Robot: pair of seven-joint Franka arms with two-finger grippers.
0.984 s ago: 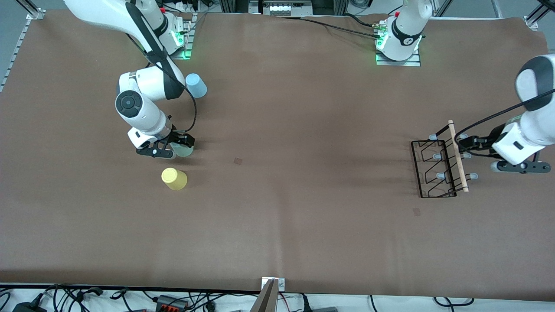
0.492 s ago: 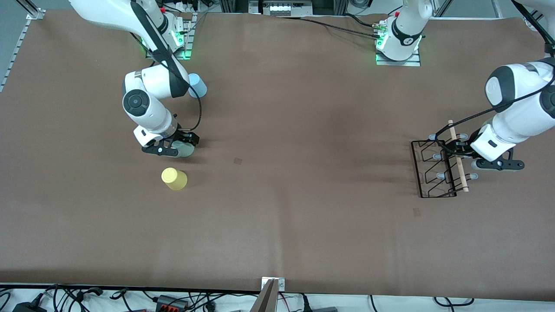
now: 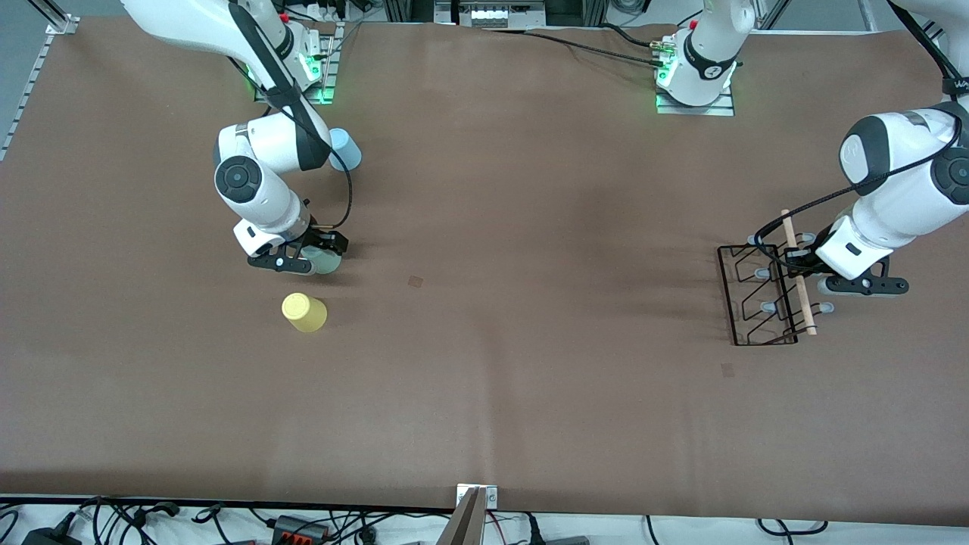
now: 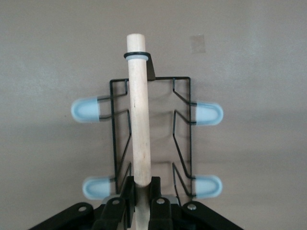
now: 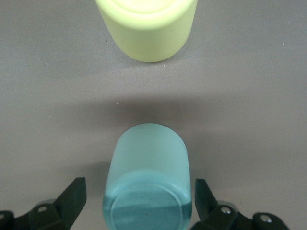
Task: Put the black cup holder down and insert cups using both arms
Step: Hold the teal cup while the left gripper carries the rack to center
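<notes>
- Black cup holder [image 3: 759, 295] stands on the brown worktop [image 3: 530, 378] toward the left arm's end, its wooden handle [image 4: 139, 110] running along the top.
- Left pincer [image 4: 140, 191] pressed together on the middle of that handle.
- Right pincer [image 5: 139, 201] spread, one finger on each side of the mint cup [image 5: 146, 177], not touching it.
- Yellow cup [image 3: 304, 312] near the mint cup, nearer the front camera.
- Blue cup [image 3: 345, 148] farther off, partly hidden by the right arm.

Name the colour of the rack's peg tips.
Pale blue tips, clearest in the left wrist view.
</notes>
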